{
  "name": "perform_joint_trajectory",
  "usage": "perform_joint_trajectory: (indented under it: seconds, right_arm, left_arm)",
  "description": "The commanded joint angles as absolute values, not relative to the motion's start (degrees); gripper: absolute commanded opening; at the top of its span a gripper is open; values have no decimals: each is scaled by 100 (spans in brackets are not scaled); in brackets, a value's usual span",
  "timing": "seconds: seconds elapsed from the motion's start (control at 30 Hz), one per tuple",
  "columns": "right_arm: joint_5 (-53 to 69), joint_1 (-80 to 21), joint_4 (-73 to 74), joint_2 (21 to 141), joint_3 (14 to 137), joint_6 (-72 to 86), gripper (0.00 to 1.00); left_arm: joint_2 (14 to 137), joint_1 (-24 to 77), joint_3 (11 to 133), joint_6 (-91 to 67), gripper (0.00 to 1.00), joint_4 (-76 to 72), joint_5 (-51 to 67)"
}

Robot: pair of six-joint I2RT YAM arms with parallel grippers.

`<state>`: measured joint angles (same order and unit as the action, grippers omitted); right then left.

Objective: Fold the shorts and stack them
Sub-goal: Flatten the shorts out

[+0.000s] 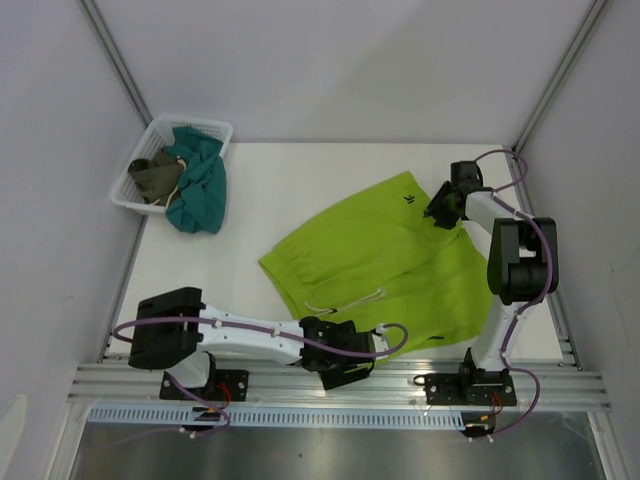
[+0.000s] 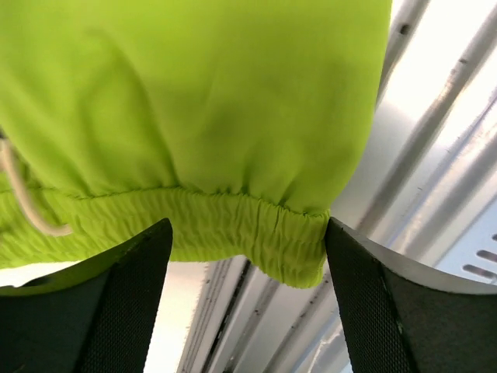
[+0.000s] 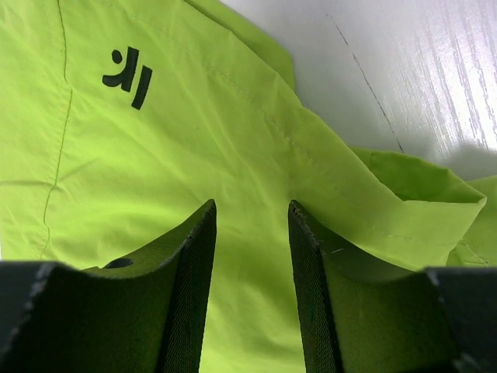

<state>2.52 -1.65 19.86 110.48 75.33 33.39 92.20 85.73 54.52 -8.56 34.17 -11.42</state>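
The left fingers [image 2: 128, 303] stood wide apart with nothing between them, low at the near edge of the surface [image 1: 270, 190]. The waistband [image 2: 225, 225] of the shorts [image 1: 370, 260] lay just ahead of their tips, its end corner toward the right-hand finger. The shorts lay spread flat and slanted: waistband toward the near left, legs running away to the far right. That made the left arm the nearer one to the band and the right arm the nearer one to the hems. The right fingers [image 3: 186, 287] hovered partly apart over the far leg beside the black logo [image 3: 128, 76]. Flat cloth showed in their gap, with none pinched.
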Motion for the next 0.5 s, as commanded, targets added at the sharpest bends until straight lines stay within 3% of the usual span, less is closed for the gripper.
perform_joint_trajectory:
  seconds: [0.0,0.07,0.17,0.33,0.47]
  right_arm:
    - [308,-176,2030,11153,7778,3278,45]
    - [308,-202,2030,11171,7796,3296,45]
    - [299,-229,2030,11188,7796,3296,44]
    - [316,-220,2048,11206,7805,3278,44]
    - [308,-202,2057,11197,7805,3278,43]
  left_arm:
    - [8921,8499,5441,-932,82,3419,-1600]
    - [8790,8499,5388,-888,81,3375,-1573]
    - [8710,8499,5335,-792,68,3314,-1538]
    - [8789,8499,5317,-730,66,3253,-1250]
    - [8745,8499,5265,-703,45,3234,-967]
